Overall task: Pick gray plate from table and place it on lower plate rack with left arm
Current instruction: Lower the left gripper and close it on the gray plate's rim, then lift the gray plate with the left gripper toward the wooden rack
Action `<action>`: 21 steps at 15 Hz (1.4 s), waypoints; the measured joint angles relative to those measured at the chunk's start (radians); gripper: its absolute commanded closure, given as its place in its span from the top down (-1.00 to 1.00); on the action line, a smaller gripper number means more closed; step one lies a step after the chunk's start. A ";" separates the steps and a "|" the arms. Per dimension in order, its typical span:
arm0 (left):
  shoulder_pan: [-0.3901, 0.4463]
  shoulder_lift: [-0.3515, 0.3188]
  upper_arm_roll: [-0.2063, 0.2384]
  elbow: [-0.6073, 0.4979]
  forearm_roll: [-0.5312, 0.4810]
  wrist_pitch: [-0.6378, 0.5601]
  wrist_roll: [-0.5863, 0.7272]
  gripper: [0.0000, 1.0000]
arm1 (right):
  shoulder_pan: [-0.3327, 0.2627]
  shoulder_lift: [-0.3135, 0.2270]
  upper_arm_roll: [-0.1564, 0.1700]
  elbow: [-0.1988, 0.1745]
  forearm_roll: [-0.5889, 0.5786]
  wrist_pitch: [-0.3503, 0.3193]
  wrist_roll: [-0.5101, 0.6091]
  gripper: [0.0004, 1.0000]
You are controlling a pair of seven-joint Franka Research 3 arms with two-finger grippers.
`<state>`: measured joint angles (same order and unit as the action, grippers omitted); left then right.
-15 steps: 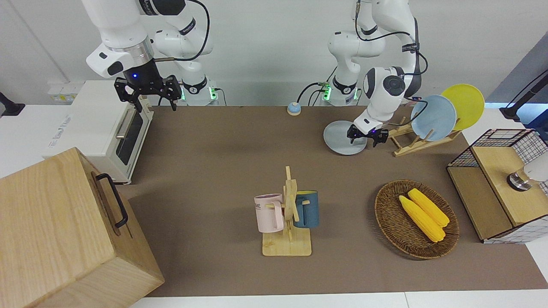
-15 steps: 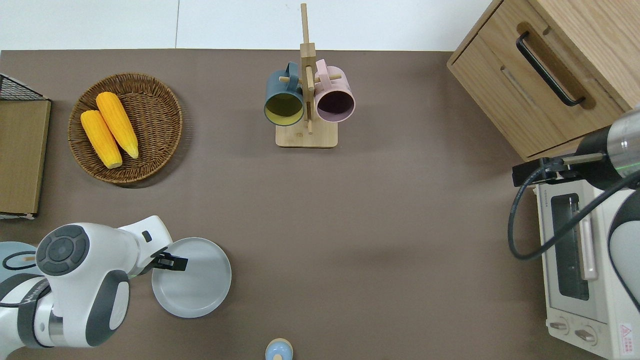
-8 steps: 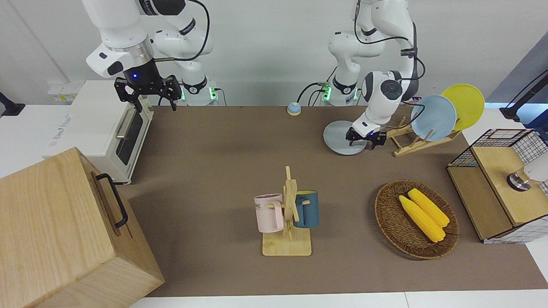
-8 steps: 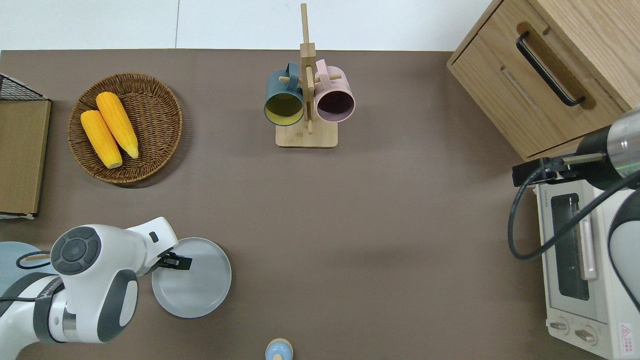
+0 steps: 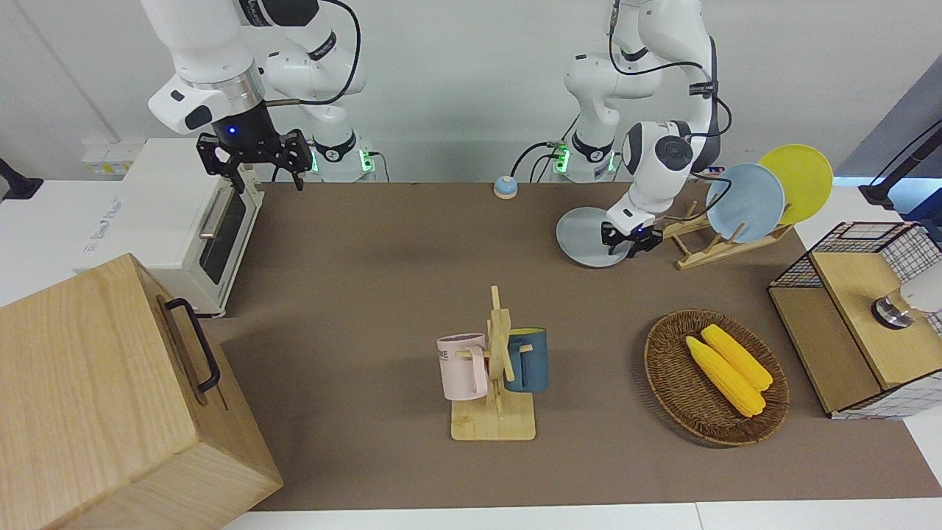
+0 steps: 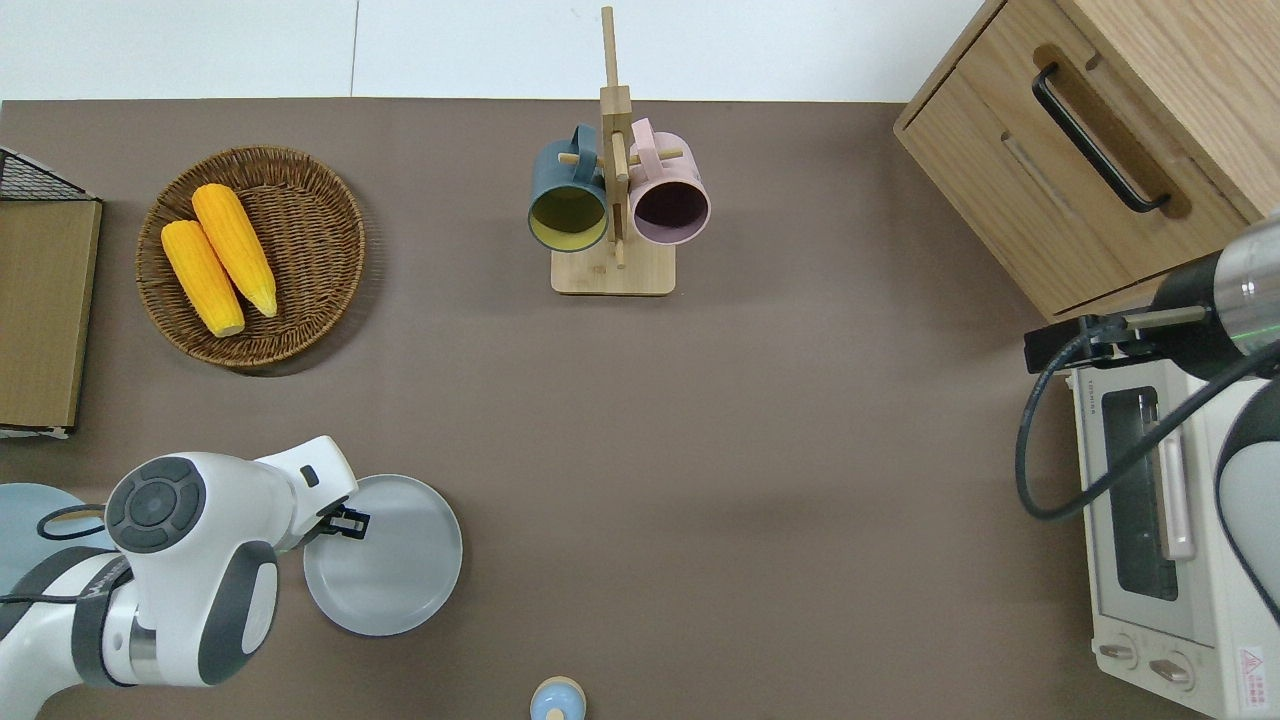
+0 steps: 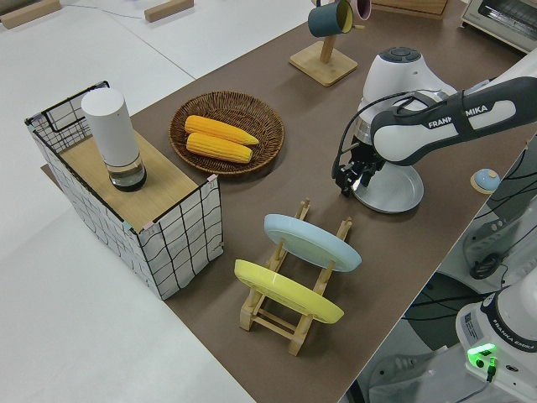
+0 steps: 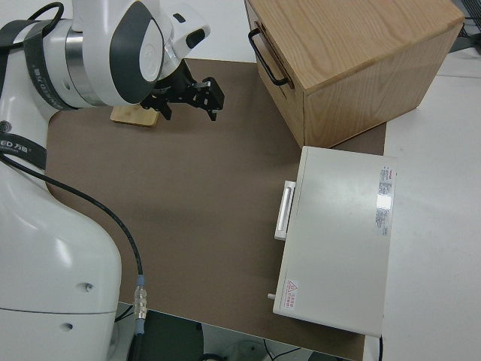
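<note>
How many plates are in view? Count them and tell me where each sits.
3. The gray plate lies flat on the table at the left gripper; the light blue plate and the yellow plate stand in the plate rack.

My left gripper [image 5: 625, 244] sits low at the gray plate's [image 6: 395, 560] edge, jaws narrowed on its rim. Just beside me, toward the left arm's end of the counter [image 6: 760, 420], stands the plate rack [image 7: 289, 290]: the blue plate [image 7: 310, 242] and yellow plate [image 7: 285, 292] fill two slots, pegs nearest me bare. Farther out, the basket [image 6: 300, 260] of corn [image 6: 218, 255] and the wire-sided box [image 7: 159, 227] crowd that end. Toward the mug tree [image 6: 612, 180], the brown counter lies open. My right arm is parked.
</note>
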<state>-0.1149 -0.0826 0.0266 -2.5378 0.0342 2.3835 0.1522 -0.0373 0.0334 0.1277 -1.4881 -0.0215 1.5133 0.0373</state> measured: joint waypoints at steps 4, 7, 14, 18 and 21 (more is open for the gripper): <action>0.001 -0.008 0.000 -0.003 0.001 0.002 0.005 -1.00 | 0.000 0.000 0.000 0.000 0.000 0.000 0.000 0.97; 0.001 -0.008 0.000 -0.003 0.001 0.002 0.005 -1.00 | 0.000 0.000 0.000 0.000 0.000 0.000 0.000 0.97; 0.004 -0.022 0.003 -0.003 0.001 -0.006 0.016 -1.00 | 0.000 0.000 0.000 0.000 0.000 0.000 0.000 0.97; 0.009 -0.029 0.023 0.019 0.001 -0.056 0.040 -1.00 | 0.000 0.000 0.000 0.000 0.000 0.000 0.000 0.97; 0.018 -0.038 0.046 0.069 0.001 -0.143 0.072 -1.00 | 0.000 0.000 0.000 0.000 0.000 0.000 0.000 0.97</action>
<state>-0.0970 -0.1208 0.0730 -2.4687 0.0354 2.2405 0.2238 -0.0373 0.0334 0.1277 -1.4881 -0.0215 1.5133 0.0373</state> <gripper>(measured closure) 0.987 0.013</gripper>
